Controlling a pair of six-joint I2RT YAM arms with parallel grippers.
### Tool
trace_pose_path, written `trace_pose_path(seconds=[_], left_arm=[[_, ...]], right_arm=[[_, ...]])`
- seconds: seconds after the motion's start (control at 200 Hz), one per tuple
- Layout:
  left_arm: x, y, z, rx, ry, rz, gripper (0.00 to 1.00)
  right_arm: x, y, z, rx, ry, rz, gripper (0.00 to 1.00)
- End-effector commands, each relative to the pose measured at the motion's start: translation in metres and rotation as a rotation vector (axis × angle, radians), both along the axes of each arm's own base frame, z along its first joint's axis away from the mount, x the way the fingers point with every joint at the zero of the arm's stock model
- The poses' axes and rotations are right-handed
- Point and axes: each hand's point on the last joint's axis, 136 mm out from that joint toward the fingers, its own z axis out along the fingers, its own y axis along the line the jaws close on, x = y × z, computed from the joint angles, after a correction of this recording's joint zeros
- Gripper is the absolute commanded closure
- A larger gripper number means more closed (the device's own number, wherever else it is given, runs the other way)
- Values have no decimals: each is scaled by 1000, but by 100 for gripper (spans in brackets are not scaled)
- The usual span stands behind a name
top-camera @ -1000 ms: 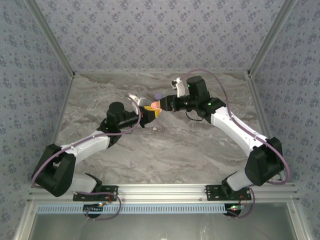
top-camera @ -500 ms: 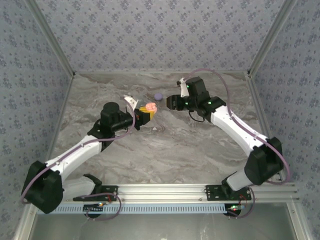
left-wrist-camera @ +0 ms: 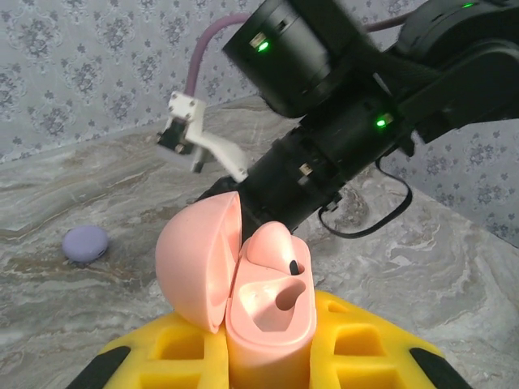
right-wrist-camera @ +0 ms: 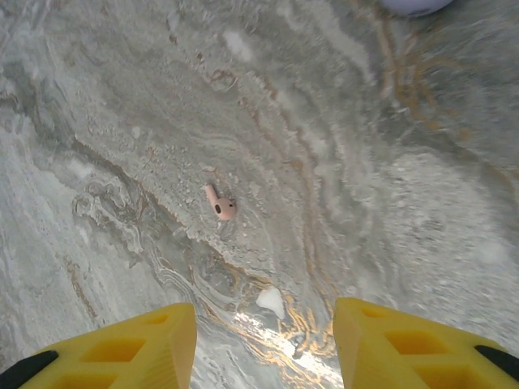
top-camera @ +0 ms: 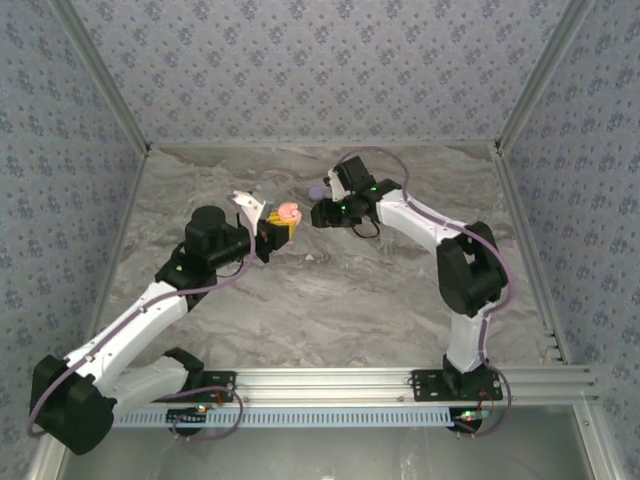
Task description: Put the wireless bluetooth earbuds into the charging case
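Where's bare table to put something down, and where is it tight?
Free: the marble table between the grippers and the near rail, and the back-right corner. Crowded: centre-back, where left gripper holding the open pink case, right gripper, purple case and a loose earbud cluster.

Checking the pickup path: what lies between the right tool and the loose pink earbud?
Right wrist view: from right tool to earbud, bare marble table, save one white fleck.

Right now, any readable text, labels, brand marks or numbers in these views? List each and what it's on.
No readable text.
pink charging case: plain shell, no marking seen.
purple case: too small to tell.
loose pink earbud: no marking visible.
wallpaper: repeated floral motif, not lettering.
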Motion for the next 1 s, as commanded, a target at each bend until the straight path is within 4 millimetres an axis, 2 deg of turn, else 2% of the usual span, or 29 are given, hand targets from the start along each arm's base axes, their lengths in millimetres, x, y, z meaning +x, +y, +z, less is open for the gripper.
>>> trace_pose_path(seconds=[0.0,0.32,0.52,0.994], left_arm=[[-3,9,18,-1,-45,29,92],[-9,19,20,-2,-50,59,91],[-10,20,20,-2,-49,60,91],[-10,20,18,-1,-45,58,91]], right_arm=[[-3,22,-11,6,51,62,50],[7,63,-51,-37,108,130,57],[3,69,-72,-76,160,159,61],[-3,83,-91,-110,190,205,61]])
